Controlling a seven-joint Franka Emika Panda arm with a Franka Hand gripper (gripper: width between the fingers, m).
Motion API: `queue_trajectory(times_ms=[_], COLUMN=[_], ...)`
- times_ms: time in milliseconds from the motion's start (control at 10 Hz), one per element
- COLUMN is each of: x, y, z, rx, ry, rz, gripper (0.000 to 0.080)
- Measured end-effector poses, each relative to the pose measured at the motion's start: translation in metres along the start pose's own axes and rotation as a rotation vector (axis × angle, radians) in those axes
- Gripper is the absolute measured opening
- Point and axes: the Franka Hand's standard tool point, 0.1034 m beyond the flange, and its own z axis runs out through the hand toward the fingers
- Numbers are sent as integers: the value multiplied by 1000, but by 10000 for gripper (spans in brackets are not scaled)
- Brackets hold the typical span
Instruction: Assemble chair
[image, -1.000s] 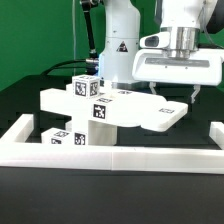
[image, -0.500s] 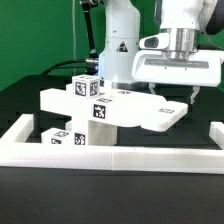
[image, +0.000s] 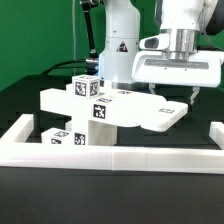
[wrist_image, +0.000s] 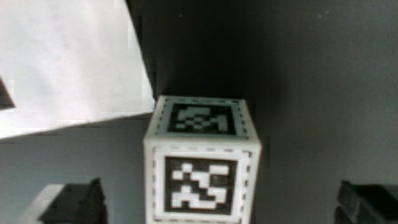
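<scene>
Chair (image: 110, 108) parts stacked mid-table inside border wall (image: 110, 156) | gripper (wrist_image: 228, 203) spread wide, empty, above tagged leg (wrist_image: 201, 160) | advice: centre leg between both fingers, then descend straight.

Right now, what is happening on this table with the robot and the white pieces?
A white robot arm's two-finger gripper hangs open above a white square block with black-and-white tags, holding nothing. In the exterior view, a partly stacked group of white blocky chair parts rests on the dark table, behind a long low white border wall. Nothing is gripped yet.
</scene>
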Motion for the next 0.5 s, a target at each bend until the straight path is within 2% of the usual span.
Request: queue_trajectory(times_ms=[500], x=[-2], y=[2], z=[2], rx=[-5], ry=[-4], rz=[-1], gripper=[649])
